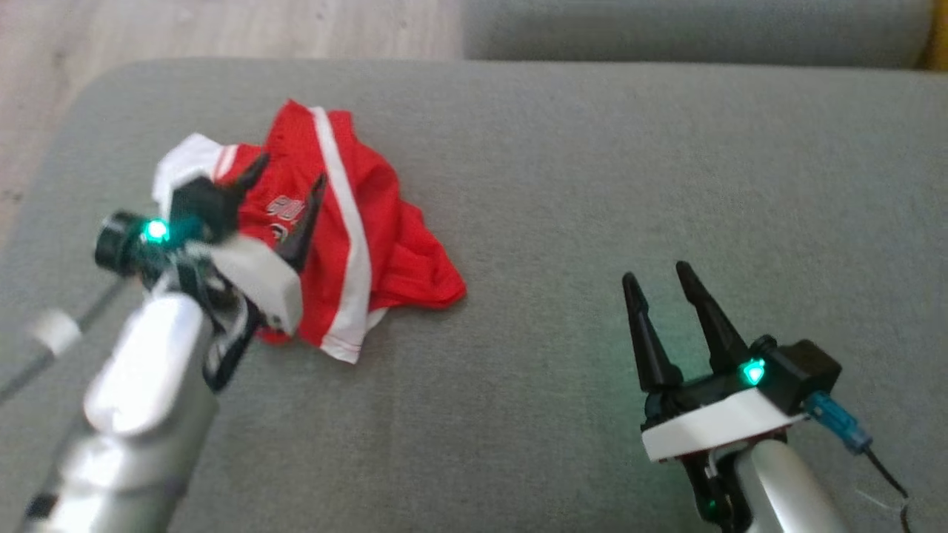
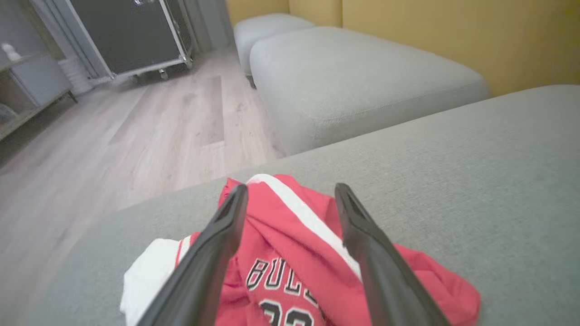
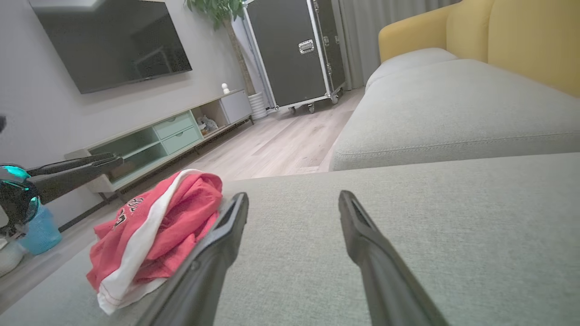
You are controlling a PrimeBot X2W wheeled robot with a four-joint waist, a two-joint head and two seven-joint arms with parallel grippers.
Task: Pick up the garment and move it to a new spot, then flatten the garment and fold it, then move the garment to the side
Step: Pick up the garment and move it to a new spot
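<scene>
step: pick-up, no grip yet | left jaws wide over garment (image 1: 370,244) | right jaws wide, idle | next: lower, pinch it

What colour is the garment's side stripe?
White, on the red garment; clearest in the head view.

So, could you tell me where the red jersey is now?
In the head view, the crumpled red Bulls jersey lies on the left of the grey cushion, near its far corner, under the open left hand.
</scene>
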